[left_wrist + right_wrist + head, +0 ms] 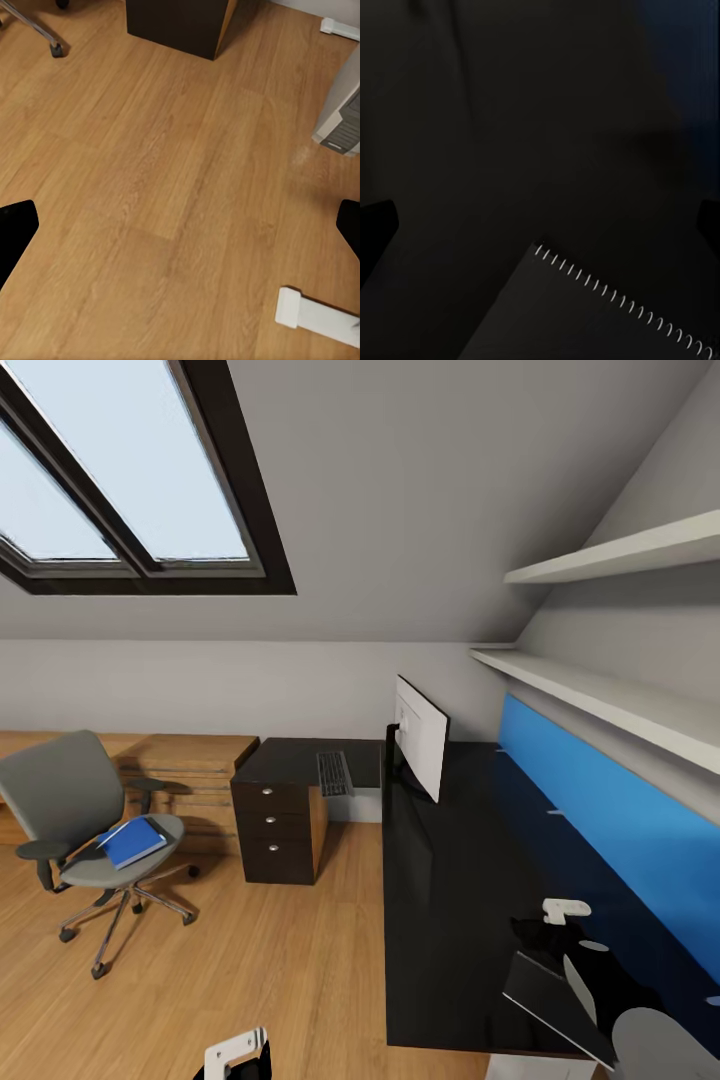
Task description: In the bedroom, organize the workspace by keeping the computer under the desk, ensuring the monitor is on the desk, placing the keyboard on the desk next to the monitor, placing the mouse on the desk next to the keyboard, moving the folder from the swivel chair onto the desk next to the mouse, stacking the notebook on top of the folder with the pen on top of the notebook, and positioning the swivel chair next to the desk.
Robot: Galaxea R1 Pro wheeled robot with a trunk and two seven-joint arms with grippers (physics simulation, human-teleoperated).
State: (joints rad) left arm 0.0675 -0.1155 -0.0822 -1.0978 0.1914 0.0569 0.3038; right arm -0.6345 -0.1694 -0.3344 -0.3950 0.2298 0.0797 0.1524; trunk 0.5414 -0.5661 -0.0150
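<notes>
Bright-blue folder (133, 842) lies on the grey swivel chair (70, 800), well away from both grippers, which look open and empty; monitor (421, 733), keyboard (334, 773) and notebook (555, 1000) occupy the glossy black worktop (450, 880).

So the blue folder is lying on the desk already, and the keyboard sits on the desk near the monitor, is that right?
Not quite. The blue folder is lying on the seat of the swivel chair, not on the desk; the head view shows it. The rest holds: the keyboard sits on the desk near the monitor.
</notes>
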